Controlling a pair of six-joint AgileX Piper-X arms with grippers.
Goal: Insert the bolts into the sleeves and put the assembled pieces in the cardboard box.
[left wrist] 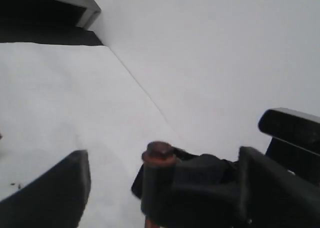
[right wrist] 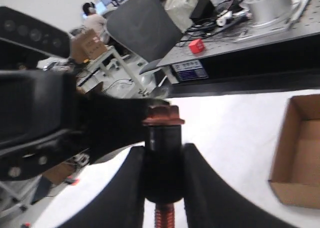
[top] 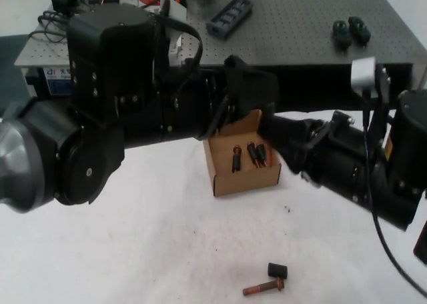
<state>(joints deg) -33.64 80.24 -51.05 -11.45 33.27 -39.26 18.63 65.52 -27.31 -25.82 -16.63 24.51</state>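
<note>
Table (top: 133, 251), white-covered, is carrying all the parts.

Cardboard box (top: 243, 179) is sitting open near mid-table, and three assembled pieces (top: 253, 155) are lying inside it.

Right gripper (right wrist: 164, 155) is clamping a black sleeve (right wrist: 162, 143) across its barrel, one finger on each side. A bolt (right wrist: 162, 116) is running through the sleeve. Its copper hex head looks seated against one end and its threaded tip is poking out the other. The pair is hanging above the table near the box; I cannot tell whether it is over the opening.

Left gripper (left wrist: 165, 180) is sitting at the bolt's head end with its fingers spread. One finger (left wrist: 55, 198) is showing a clear gap to the bolt, so this gripper is gripping nothing.

A loose sleeve (top: 277, 271) and a loose bolt (top: 263, 289) are lying just beside each other on the near table, well apart from the box.

Handling, as judged:
- Both parts are reading as small, light and rigid.
- The bolt is probably metal, smooth and prone to rolling.
- The sleeve is darker and likely grippier.
- The barrel of the sleeve is looking like the best hold, as now.
- Tilting the pair head-down is risking the bolt sliding out, so a low release into the box seems wise.
</note>
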